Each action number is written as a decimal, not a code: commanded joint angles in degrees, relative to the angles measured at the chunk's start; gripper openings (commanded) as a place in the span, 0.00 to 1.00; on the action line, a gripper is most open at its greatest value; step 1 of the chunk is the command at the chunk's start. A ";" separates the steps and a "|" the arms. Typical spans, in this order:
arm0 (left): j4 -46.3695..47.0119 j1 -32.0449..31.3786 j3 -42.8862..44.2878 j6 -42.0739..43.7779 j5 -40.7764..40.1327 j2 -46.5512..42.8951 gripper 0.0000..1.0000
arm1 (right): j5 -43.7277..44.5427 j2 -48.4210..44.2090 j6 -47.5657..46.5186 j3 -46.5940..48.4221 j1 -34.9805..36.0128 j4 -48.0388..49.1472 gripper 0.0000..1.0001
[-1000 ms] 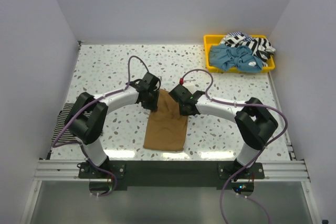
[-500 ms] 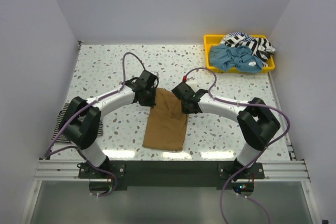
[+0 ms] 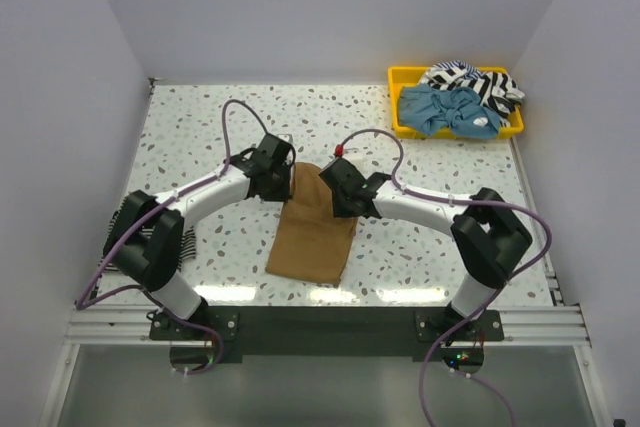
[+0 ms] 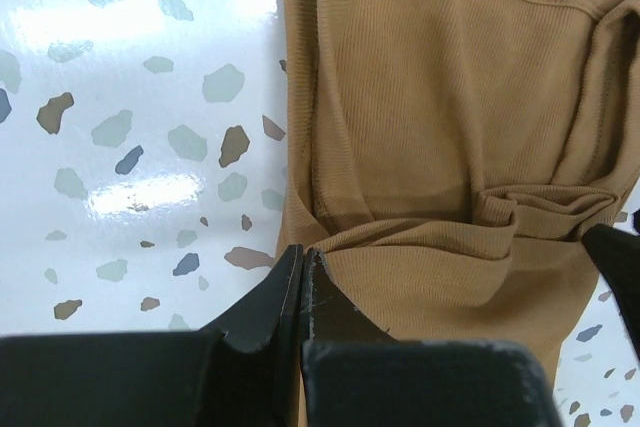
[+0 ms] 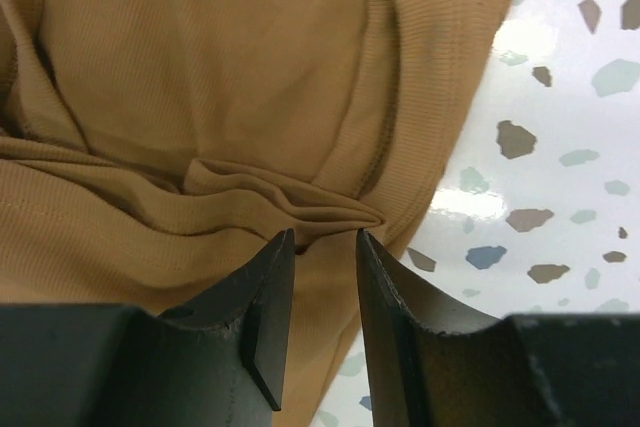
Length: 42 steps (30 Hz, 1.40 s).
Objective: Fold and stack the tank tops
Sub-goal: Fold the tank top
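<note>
The plain tan-brown tank top [image 3: 312,229] lies in the middle of the table, its near end flat and its far end bunched. My left gripper [image 3: 283,180] is at its far left corner. In the left wrist view the gripper [image 4: 302,252] is shut on the tan cloth [image 4: 440,97], with creases running out from its tip. My right gripper [image 3: 336,193] is at the far right side. In the right wrist view the gripper [image 5: 322,237] has narrow jaws closing on a fold of the tan cloth [image 5: 200,67]. A black-and-white striped top [image 3: 122,219] lies at the left edge, mostly hidden by my left arm.
A yellow tray [image 3: 400,77] at the back right holds a light blue top [image 3: 450,112] and a striped top [image 3: 480,82]. Speckled tabletop [image 3: 200,117] surrounds the tan top. White walls close the left, back and right sides.
Both grippers moved away from me and slightly left, pulling the tan top's far end with them. The top now lies slanted, with its near end further left.
</note>
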 commanded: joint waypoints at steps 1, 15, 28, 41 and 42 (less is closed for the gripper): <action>2.46 0.33 -0.46 -1.72 -1.37 -0.33 0.00 | -0.95 2.08 -0.71 2.89 1.07 1.53 0.35; 5.19 0.33 -1.16 -2.87 0.30 1.69 0.14 | 3.61 3.42 0.95 4.74 1.07 -2.34 0.00; 6.85 0.86 -1.86 -3.49 -0.58 0.90 0.14 | 6.43 2.88 2.62 4.65 -1.12 -3.57 0.05; 1.94 0.86 -8.16 -10.59 -2.69 -14.46 0.65 | 4.50 -9.06 5.08 -0.87 0.19 -5.68 0.55; 1.59 0.77 -10.28 -11.65 -1.73 -17.96 0.66 | 3.71 -10.64 6.04 -4.19 0.98 -5.86 0.55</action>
